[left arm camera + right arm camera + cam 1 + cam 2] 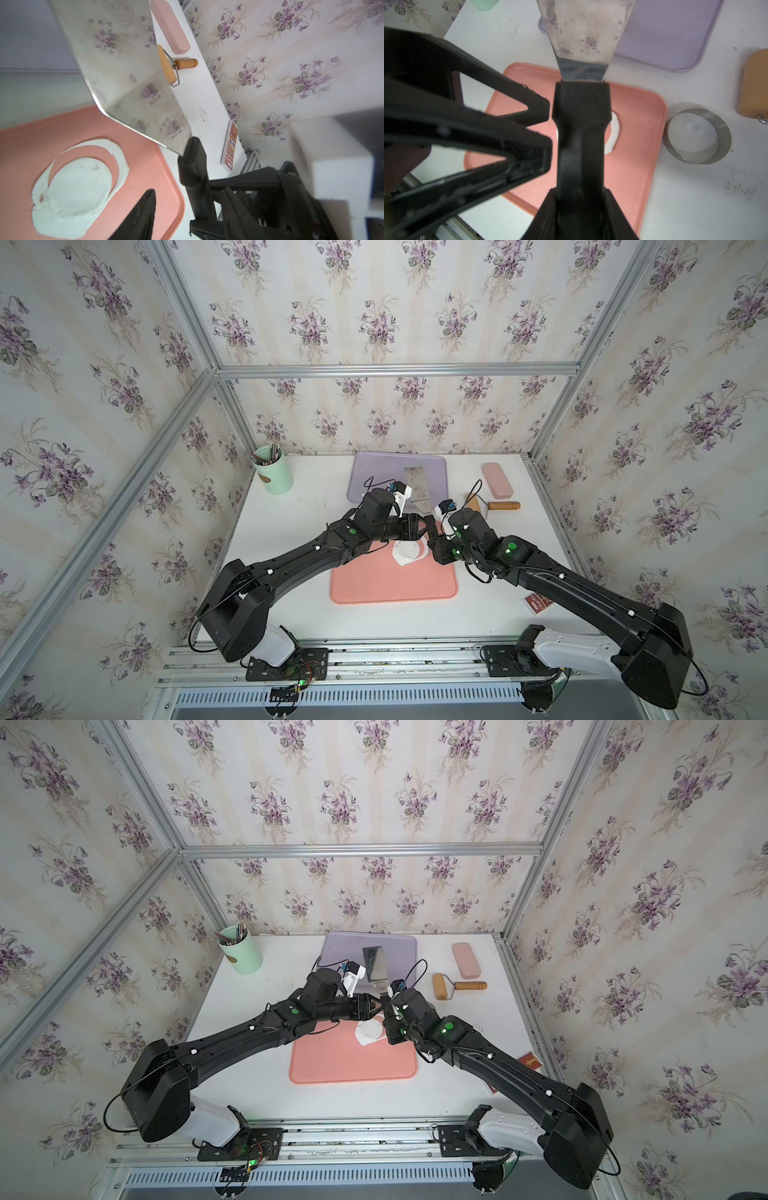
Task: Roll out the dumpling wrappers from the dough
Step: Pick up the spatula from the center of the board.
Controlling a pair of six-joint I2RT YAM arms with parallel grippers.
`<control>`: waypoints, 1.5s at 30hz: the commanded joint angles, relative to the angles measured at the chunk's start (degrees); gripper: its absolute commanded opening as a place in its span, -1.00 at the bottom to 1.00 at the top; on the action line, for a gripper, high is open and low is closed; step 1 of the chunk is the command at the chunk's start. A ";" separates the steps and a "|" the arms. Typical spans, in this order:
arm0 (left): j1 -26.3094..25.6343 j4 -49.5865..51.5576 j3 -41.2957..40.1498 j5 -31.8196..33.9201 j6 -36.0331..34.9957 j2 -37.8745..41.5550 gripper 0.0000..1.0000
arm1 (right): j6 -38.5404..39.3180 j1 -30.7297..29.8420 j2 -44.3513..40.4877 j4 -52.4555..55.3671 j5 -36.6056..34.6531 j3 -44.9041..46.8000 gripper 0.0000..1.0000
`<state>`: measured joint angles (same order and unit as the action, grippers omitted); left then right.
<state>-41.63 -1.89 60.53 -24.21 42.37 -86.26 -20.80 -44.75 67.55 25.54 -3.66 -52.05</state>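
The dough [121,164] lies as a thin white sheet on the pink tray [20,145], and a round dumpling wrapper [79,185] sits cut within it. In both top views the dough [409,553] [369,1031] shows between the two wrists. My right gripper [579,203] is shut on the black handle [581,124] of a steel scraper [585,31], whose blade reaches out over the purple tray [675,31]. My left gripper [549,129] is open, its fingertips right beside the handle and holding nothing. A metal ring cutter [697,135] rests on the table beside the pink tray.
A wooden roller [498,506] and a pink case [496,480] lie at the back right. A green cup [272,470] of sticks stands at the back left. A small red card box [538,603] lies under the right arm, near the right edge.
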 commanded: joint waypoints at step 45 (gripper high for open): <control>-5.38 -49.03 3.68 27.59 23.88 -3.84 -1.00 | -65.20 30.39 -12.75 -87.48 41.00 25.18 0.61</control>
<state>-46.26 -42.22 63.09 0.49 65.10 -88.88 -75.79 -13.26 53.21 -42.00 39.44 -27.97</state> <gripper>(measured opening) 0.219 0.811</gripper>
